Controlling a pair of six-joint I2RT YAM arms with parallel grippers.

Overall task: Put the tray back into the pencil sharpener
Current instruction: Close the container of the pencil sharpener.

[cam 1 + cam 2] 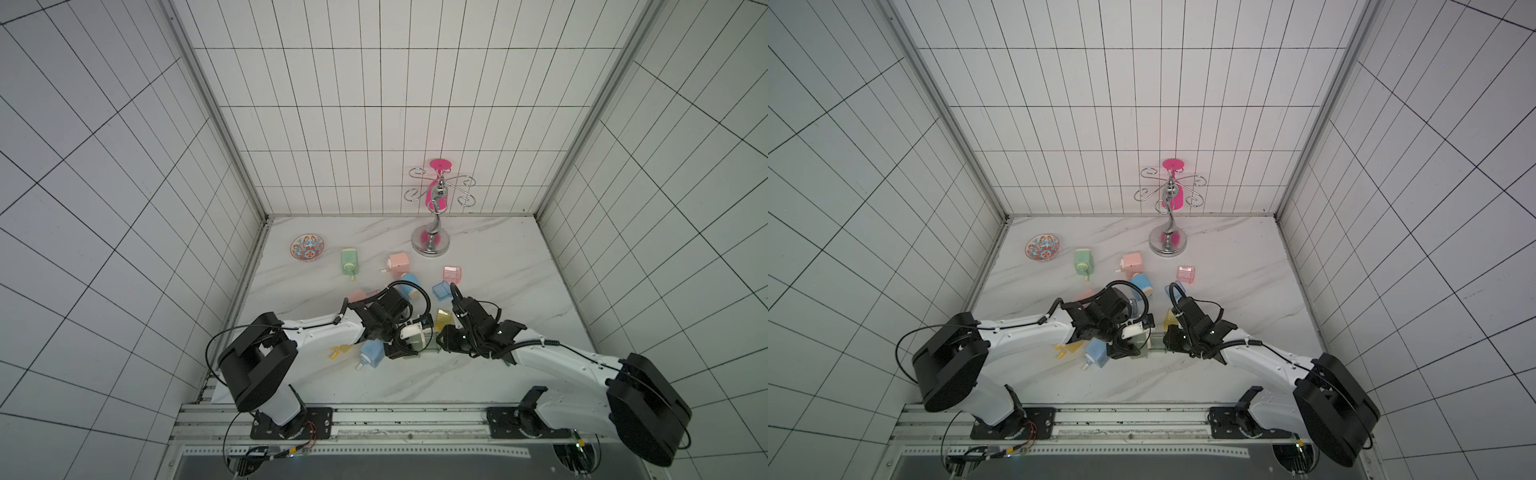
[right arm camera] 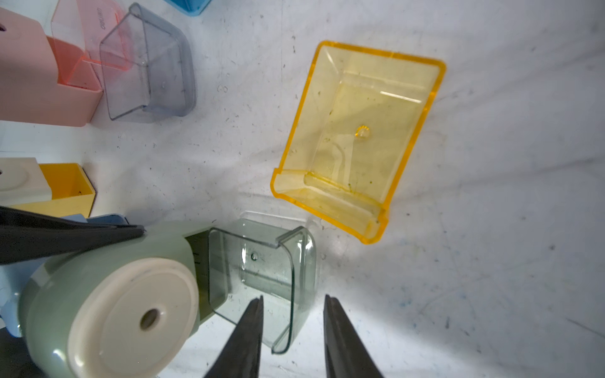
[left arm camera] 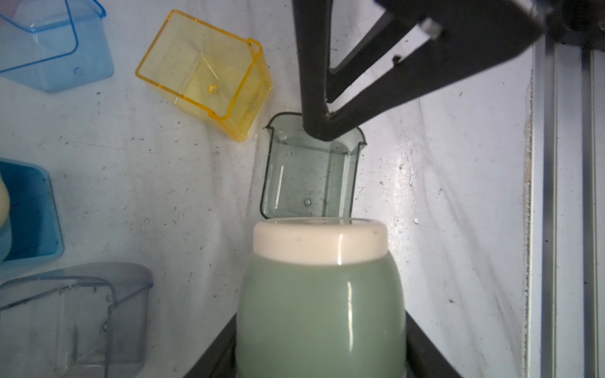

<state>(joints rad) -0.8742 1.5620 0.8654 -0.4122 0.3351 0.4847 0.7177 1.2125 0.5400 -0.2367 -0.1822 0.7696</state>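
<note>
- White marble-veined desk [image 1: 478, 374], scuffed and speckled in the wrist views
- Far side: patterned bowl [image 1: 307, 248] and a chrome stand [image 1: 431, 244] on its round base
- Mid-desk: green sharpener [image 1: 349, 262], pink sharpener [image 1: 399, 264] and blue sharpener [image 1: 410, 284], with a pink tray [image 1: 452, 274] near a blue tray [image 1: 441, 290]
- Centre: yellow tray [image 2: 360, 98], open side up, close to the clear green tray [image 2: 262, 261], which sits partly inside the sage-green pencil sharpener [image 2: 108, 248]
- Near edge: light blue sharpener [image 1: 371, 352] beside a yellow sharpener [image 2: 67, 191]
</note>
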